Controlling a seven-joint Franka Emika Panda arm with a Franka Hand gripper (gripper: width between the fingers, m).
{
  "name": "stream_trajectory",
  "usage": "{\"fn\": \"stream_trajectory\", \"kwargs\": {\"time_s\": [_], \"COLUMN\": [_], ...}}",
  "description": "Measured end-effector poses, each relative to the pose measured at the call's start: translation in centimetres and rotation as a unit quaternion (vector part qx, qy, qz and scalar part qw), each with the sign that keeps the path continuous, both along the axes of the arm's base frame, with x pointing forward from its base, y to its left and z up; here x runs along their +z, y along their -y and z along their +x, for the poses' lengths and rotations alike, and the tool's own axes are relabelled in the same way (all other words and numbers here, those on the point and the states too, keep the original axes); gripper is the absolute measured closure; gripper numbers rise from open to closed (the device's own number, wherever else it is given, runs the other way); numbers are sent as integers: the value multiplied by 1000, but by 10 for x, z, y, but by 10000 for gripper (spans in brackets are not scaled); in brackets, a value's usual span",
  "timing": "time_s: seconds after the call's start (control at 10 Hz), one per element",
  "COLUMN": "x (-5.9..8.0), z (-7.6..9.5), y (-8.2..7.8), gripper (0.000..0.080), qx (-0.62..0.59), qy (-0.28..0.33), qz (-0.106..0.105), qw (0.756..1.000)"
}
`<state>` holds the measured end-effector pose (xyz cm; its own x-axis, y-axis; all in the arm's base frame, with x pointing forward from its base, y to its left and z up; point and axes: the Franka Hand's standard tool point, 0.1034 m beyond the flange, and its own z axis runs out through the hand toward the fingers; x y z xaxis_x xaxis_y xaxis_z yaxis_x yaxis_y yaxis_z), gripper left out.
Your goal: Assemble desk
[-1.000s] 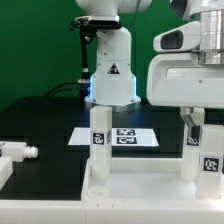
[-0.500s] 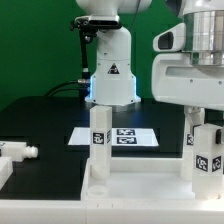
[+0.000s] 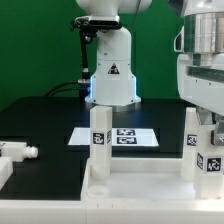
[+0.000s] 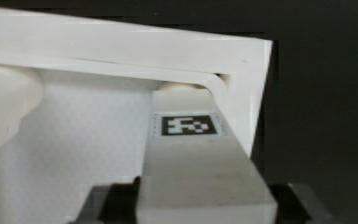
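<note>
We keep the tool [image 4: 197, 205] closed on the corner leg [image 3: 208, 152], holding it upright in the tabletop [image 3: 140, 186] on the bench [image 3: 40, 120] at the exterior view's right, presumably to seat it squarely.

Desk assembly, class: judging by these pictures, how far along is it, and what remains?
Looks done: one leg stands upright on the tabletop at the exterior view's left. In hand: the gripper is over a second leg at the right corner, apparently holding it; whether it is fully seated cannot be told. Left: a loose leg lies on the table, so more fitting remains.
</note>
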<state>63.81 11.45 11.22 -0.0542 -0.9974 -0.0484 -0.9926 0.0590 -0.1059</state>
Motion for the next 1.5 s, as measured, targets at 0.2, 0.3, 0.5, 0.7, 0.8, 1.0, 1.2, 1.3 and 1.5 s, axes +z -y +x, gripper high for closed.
{"fn": "stream_trajectory", "kwargs": {"time_s": [0.2,0.3,0.5,0.7,0.8,1.0,1.2,1.3,1.5], "x": [0,0,0,-1,4,31,31,29,29], "z": [4,6,5,5,4,-4,-4,-4,-5], "y": [1,3,3,2,-2,2,3,2,2], "gripper": [509,508,508,251,251,170,154,150,150], "qx": [-172,-201,-186,-183,-174,-131,-128,-127,-118], "qy": [8,15,15,15,18,27,24,22,23], "qz": [41,50,47,47,48,59,59,58,56], "qw": [984,978,981,982,983,989,990,990,991]}}
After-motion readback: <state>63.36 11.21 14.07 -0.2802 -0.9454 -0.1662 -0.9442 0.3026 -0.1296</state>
